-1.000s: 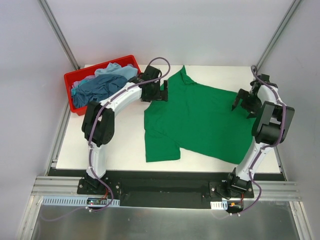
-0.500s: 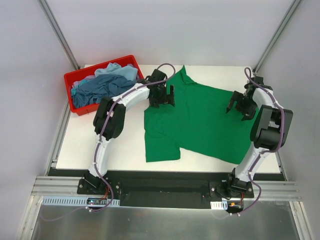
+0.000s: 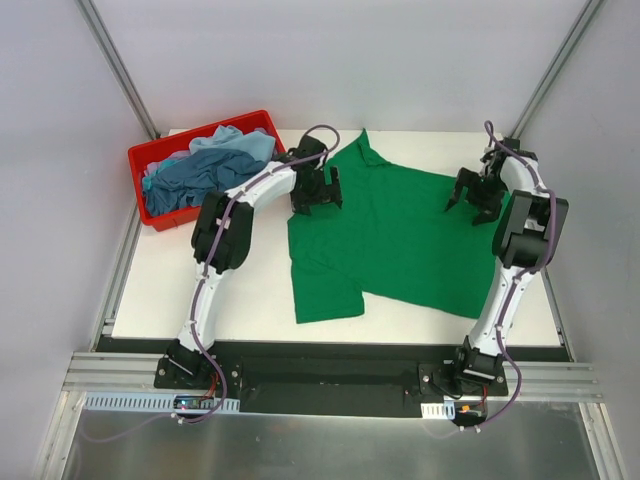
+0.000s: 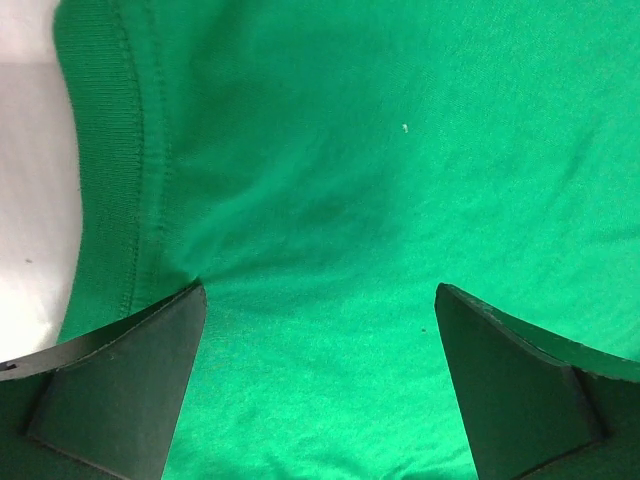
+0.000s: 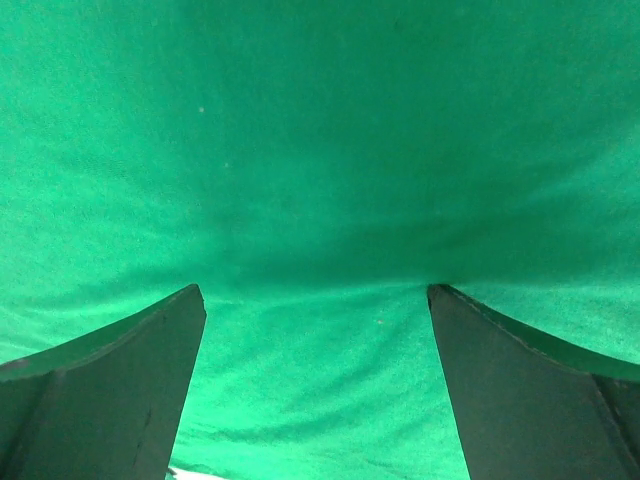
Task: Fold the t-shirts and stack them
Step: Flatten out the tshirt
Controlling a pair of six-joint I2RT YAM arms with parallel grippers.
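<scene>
While the green t-shirt point(image 3: 400, 240) lies spread nearly flat across the middle of the white table point(image 3: 220, 290), both arms reach out over its far side. The left gripper point(image 3: 318, 192) is set down on the far-left part near the collar, and the right gripper point(image 3: 468, 193) on the far-right edge. Each is released, its jaws spread wide, and neither grasps anything yet. In the left wrist view the dark fingers point(image 4: 110, 390) press into the cloth just beside a stitched hem band point(image 4: 105, 150), with bare table showing past it. In the right wrist view the fingers point(image 5: 100, 390) rest on plain green fabric that puckers faintly between them. The step in hand looks like taking hold of the shirt's far edge at two points to begin the first fold, so the task seems to be at its start. The dark teal-blue shirt point(image 3: 195, 178) and the pale blue shirt point(image 3: 235, 143) are heaped unfolded in the red bin point(image 3: 160, 148) at the far-left corner. The next move probably calls for both pairs of jaws to close on the top layer together, pinching enough cloth to hold. They would then lift and carry the edge evenly, so that the fabric does not skew or drag the near sleeve, which lies flat at the front left.
</scene>
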